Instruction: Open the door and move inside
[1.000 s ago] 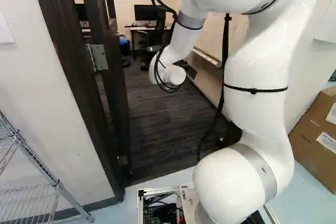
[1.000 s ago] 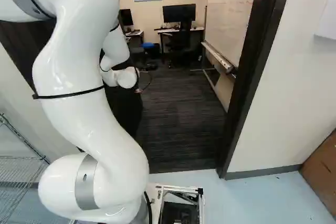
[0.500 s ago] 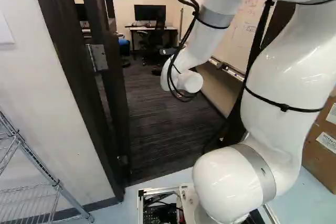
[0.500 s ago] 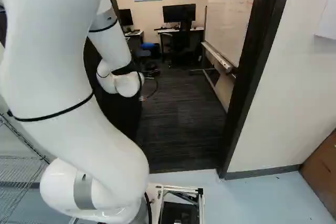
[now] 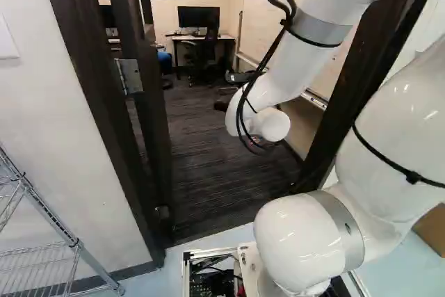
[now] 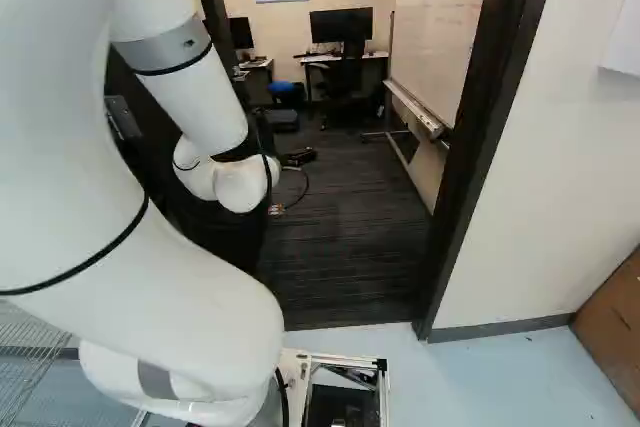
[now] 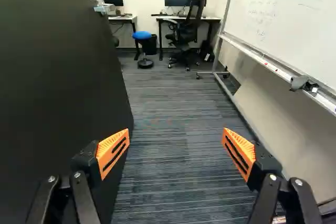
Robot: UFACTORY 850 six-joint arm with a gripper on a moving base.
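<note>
The wrist view showed the door (image 7: 58, 98) swung well inward, standing beside the gripper (image 7: 176, 136) on its left, its handle (image 7: 105, 8) farther ahead. The jaws were spread wide with nothing between them. Opening looked done, so the step in hand was probably the drive inside. The arm was best kept clear of the door's face, the fingers away from both the door and the whiteboard (image 7: 283, 14) on the other side, whose rail and foot could snag a wide turn. Striped carpet (image 7: 173, 108) ran ahead to a blue stool (image 7: 143, 38), an office chair (image 7: 184, 30) and desks with monitors.

In the left base view, the hinge (image 5: 130, 76) marked the door's fixed edge, and the arm (image 5: 299, 50) reached through the opening. A wire rack (image 5: 69, 241) stood outside by the wall, a reason to go in straight rather than swing the base.

The right base view put the base's front (image 6: 345, 362) on smooth pale floor (image 6: 500, 377), short of the carpet. A slow, square approach called for an eye on the right-hand door frame (image 6: 480, 147) and on any catch where the surfaces met. A cardboard box (image 6: 615, 327) stood farther right.
</note>
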